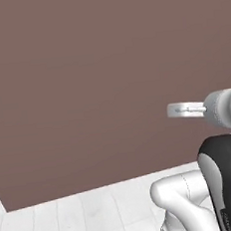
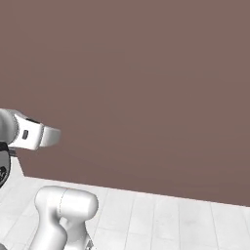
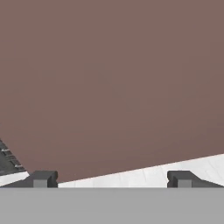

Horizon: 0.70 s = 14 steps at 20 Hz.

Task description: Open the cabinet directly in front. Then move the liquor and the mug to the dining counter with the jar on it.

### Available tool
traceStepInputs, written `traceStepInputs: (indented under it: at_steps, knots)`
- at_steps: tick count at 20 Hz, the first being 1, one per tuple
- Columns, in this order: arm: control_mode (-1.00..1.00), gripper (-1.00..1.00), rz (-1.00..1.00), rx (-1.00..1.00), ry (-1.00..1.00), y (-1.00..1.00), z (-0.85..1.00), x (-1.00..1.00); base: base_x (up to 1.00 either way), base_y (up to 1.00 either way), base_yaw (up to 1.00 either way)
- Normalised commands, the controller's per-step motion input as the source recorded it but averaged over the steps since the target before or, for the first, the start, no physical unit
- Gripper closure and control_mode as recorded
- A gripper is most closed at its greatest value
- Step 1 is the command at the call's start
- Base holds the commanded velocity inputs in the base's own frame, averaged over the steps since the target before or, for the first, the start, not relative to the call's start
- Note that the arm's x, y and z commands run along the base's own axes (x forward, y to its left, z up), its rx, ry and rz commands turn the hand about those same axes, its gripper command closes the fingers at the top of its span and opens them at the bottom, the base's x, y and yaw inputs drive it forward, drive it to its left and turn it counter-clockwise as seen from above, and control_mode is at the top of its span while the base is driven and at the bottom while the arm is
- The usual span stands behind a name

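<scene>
Gripper (image 3: 112,179) with jaws spread wide and holding nothing, facing a plain brown wall (image 3: 113,78), white tiled floor (image 3: 144,176) below it

Wall (image 1: 84,80) behind floor (image 1: 87,215)

Wall (image 3: 112,78) ahead of the hand: matt, smooth, brownish-mauve, painted look. Floor (image 3: 144,176) below it: pale tiles, smooth, faint sheen.

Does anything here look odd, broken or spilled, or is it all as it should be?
Nothing looks spilled or broken. The one odd thing: the gripper, jaws wide open and empty, faces a bare brown wall above a white tiled floor, with no kitchen items ahead.
</scene>
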Motion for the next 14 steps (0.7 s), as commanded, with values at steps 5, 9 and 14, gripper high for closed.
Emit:
traceStepInputs:
  at_steps: [5,9,14]
  knots:
    - [1.0,-1.0,0.0,0.0,0.0,0.0,0.0,0.0,-0.01,1.0,-0.25]
    - [1.0,-1.0,0.0,0.0,0.0,0.0,0.0,0.0,-0.41,1.0,-0.12]
    - [1.0,-1.0,0.0,0.0,0.0,0.0,0.0,0.0,-0.17,1.0,-0.02]
